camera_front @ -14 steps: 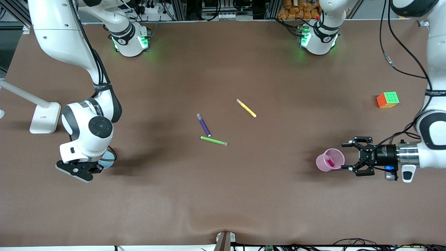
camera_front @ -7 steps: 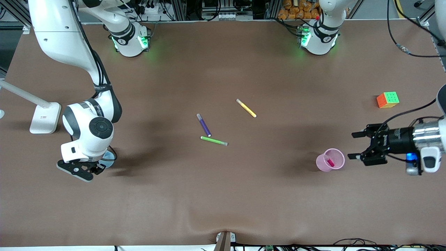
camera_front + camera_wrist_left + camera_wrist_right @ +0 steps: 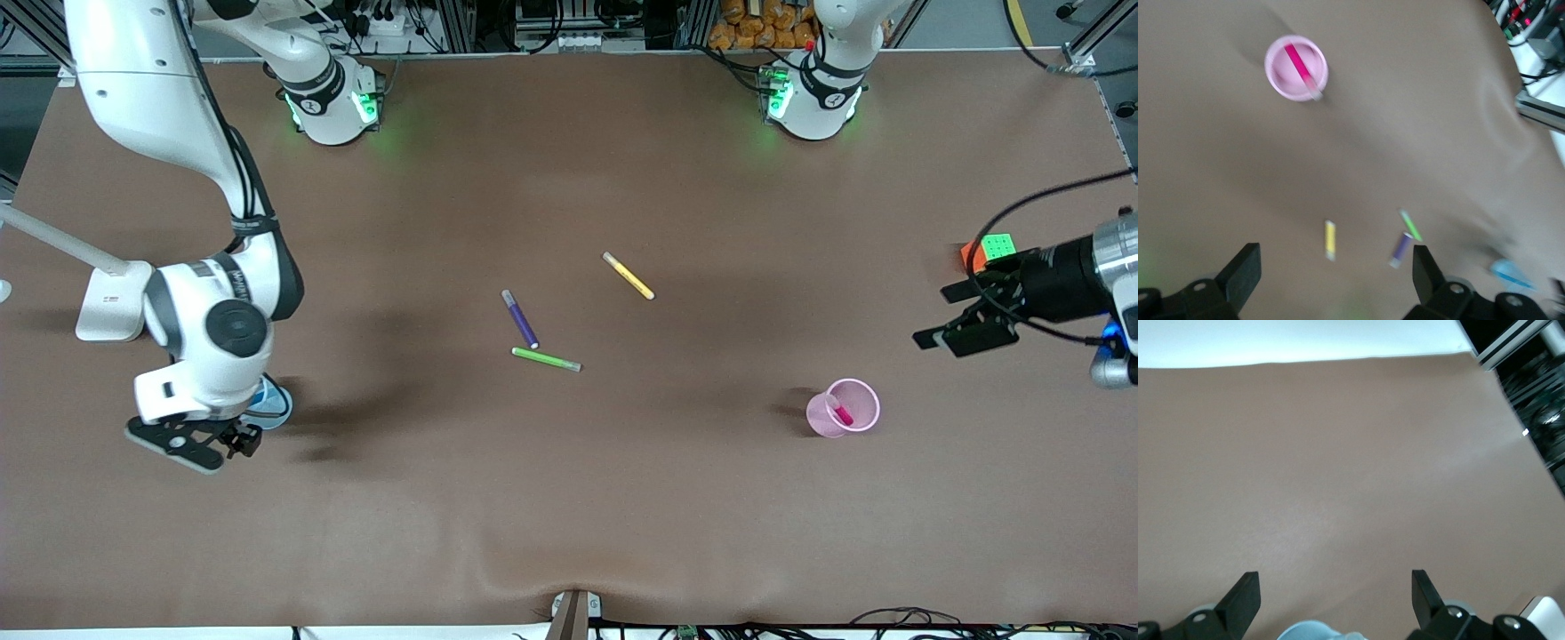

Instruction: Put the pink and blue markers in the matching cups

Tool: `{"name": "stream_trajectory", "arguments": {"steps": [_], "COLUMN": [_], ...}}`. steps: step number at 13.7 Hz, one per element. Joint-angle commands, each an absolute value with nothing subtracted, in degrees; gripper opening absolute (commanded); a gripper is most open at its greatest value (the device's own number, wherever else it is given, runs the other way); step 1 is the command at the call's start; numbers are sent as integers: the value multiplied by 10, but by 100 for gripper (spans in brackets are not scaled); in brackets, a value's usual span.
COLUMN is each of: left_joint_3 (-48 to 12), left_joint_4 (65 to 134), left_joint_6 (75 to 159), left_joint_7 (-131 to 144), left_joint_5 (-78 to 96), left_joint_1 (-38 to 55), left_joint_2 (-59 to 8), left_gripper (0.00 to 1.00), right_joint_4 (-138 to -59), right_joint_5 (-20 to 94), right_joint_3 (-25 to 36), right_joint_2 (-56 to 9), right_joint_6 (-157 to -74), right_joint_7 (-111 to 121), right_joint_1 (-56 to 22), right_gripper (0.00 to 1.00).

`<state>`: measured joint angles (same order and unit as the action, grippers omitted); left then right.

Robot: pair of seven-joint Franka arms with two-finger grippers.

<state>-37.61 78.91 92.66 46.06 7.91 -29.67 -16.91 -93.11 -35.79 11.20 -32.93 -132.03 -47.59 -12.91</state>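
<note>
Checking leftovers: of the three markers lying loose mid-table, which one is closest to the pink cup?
The yellow marker. It lies farthest up the table of the three and closest to the pink cup; the purple marker and green marker lie farther down the table.

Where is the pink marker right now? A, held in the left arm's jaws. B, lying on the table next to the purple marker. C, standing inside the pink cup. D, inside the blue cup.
C: the pink marker leans inside the pink cup, clear of both arms; the left wrist view also shows it in the cup.
</note>
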Motion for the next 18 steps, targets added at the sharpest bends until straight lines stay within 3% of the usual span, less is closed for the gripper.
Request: {"name": "stream_trajectory", "arguments": {"steps": [1,3,7,11,14,18], "left_joint_3": [-399,-399,-392,-391,-339,-196], "left_joint_4": [800,800,802,803,822,852], "left_joint_6": [897,862,834,807,803,803], "left_joint_7": [410,403,333,280,267,255], "left_joint_5": [-18,-40,-40,-38,-25,-23], "left_joint_1": [-301,-303,-308,-308,-265,-138], "left_joint_2": [-128,-114,-50,-42,-27,-3], "left_gripper": [100,100,100,100,100,100], "right_joint_4": [-839,-807,-772,-665,-638,-623], "right_joint_5": [-188,-69,57,75,78,74], "right_joint_3": [101,100,101,104,97,103], "right_joint_2": [-327,-328,-321,-306,-260,-226], "right_joint_6": [-1231,-1179,-1123,-933,-840,-790], "right_joint_7": [-302,-206,-166,-166,-165,-156], "right_joint_1": [-82,-48,-38,-36,-36,-42], "right_gripper": [100,100,100,100,100,100]}}
